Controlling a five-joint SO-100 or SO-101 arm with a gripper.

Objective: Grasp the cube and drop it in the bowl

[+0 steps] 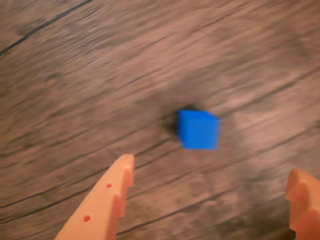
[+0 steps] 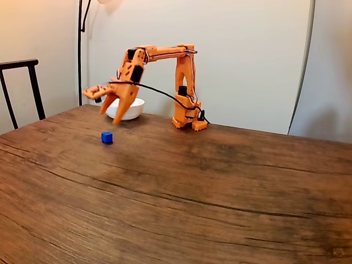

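Note:
A tiny bright-blue cube (image 1: 198, 129) lies on the wooden table (image 1: 75, 75), a little beyond my two orange fingertips in the wrist view. My gripper (image 1: 212, 167) is open, its fingers spread wide to either side with nothing between them. In the fixed view the cube (image 2: 106, 137) rests on the table, and my gripper (image 2: 110, 114) hangs open above it, clear of it and pointing down. The white bowl (image 2: 133, 108) stands behind the gripper, near the arm's base (image 2: 188, 120), and the gripper hides part of it.
A dark chair back (image 2: 19, 65) stands past the table's left edge. A thin lamp pole (image 2: 80, 49) rises by the wall behind the bowl. A black cable (image 2: 165, 94) hangs along the arm. The table (image 2: 220, 192) stretches wide toward the front and right.

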